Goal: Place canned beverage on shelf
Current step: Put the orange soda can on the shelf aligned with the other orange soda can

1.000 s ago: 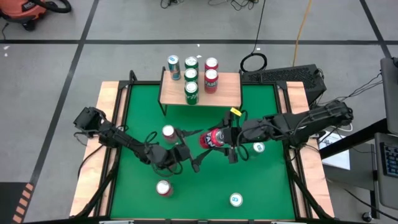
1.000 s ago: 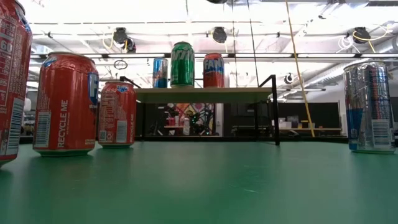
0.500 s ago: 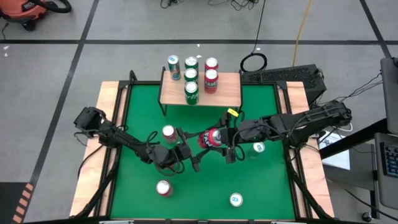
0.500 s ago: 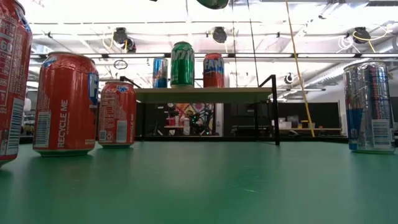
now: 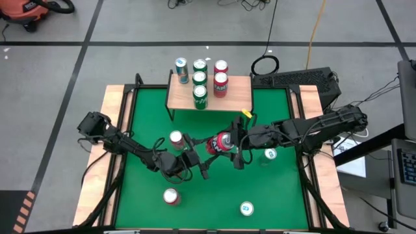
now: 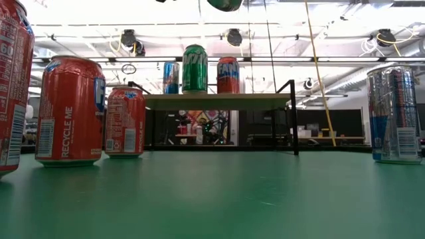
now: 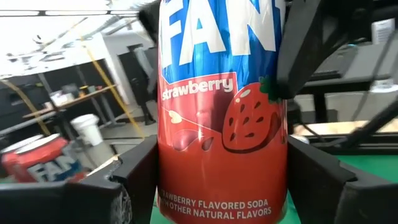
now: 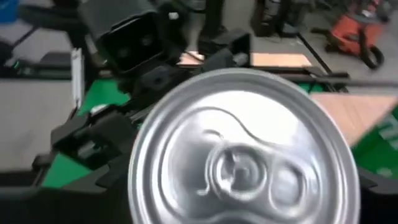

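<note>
handing off mid-air above the green table: my left gripper has just closed its fingers onto the strawberry soda can, while my right gripper is easing open off the can's top end.

Held red can, centre of left wrist view: big white "FAN" cut off at top, "strawberry" under it, "STRAWBERRY FLAVORED SODA WITH OTHER NATURAL FLAVORS" at the bottom. Second can, lower left of same view: "FAN", partial. Low view, left side: red can reads "RECYCLE ME" vertically. Red can on shelf, upper centre: "FAN". Other cans' print too small to read.
</note>
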Tool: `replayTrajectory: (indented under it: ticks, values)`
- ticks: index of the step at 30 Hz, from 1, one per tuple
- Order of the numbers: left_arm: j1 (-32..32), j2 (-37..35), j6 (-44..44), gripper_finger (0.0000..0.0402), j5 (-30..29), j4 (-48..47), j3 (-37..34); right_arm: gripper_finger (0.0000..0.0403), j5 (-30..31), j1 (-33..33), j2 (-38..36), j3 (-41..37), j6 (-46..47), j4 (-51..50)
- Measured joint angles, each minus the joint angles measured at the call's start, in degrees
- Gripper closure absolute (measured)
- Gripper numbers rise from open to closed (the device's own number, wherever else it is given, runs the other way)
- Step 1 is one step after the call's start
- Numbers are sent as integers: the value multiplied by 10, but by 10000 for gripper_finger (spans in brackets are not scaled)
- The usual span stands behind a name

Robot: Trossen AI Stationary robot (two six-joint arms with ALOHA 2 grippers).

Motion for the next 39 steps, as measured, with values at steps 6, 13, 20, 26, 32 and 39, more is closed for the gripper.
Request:
replayTrajectory:
  ticks: [6, 13, 20, 26, 32, 39]
  values:
    - [0, 0, 32, 130, -69, 13, 0, 81, 99, 13, 2, -17, 63, 17]
    - [0, 0, 64, 132, -112, 63, 0, 81, 142, 19, 3, -35, 38, 111]
    - [1, -1, 106, 132, -137, 81, 1, 76, 140, 4, 4, -36, 42, 137]
    - [2, 0, 112, 132, -147, 73, -1, 26, 142, 0, 1, -35, 30, 167]
    - [2, 0, 115, 132, -161, 76, -1, 9, 139, -7, -3, -34, 31, 163]
    - [2, 0, 137, 132, -174, 78, -1, 30, 137, -18, -4, -34, 47, 148]
